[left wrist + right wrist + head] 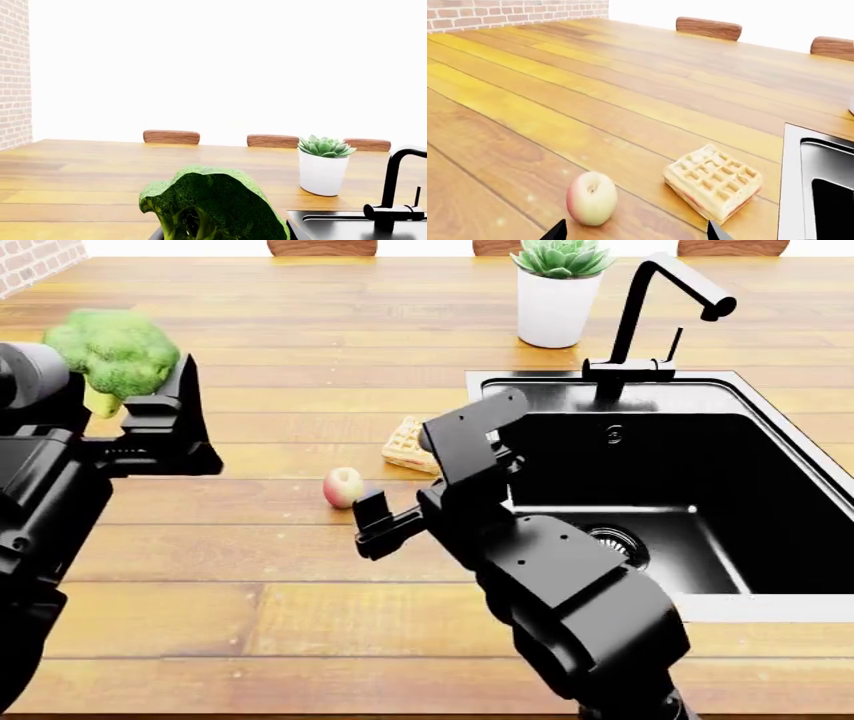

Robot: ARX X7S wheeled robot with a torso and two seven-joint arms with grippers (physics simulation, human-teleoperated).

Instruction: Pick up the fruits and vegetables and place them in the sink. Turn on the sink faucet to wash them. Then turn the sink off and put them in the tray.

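Note:
My left gripper (pixel 131 400) is shut on the pale stalk of the bright green broccoli (pixel 114 348), held above the wooden counter at the far left. The broccoli head (pixel 213 205) fills the low middle of the left wrist view and hides the jaws. The small pinkish-red and beige apple (pixel 343 486) lies on the counter left of the black sink (pixel 747 607). My right gripper (pixel 636 232) hangs open just short of the apple (pixel 591 198), with both fingertips apart and nothing between them. The black faucet (pixel 638 315) stands behind the basin. The tray is out of view.
A square golden waffle (pixel 714 181) lies between the apple and the sink's rim (pixel 792 180). A white pot with a succulent (pixel 554 300) stands left of the faucet. Brown chair backs (pixel 171 136) line the far edge of the counter; a brick wall (pixel 13 70) is at the left.

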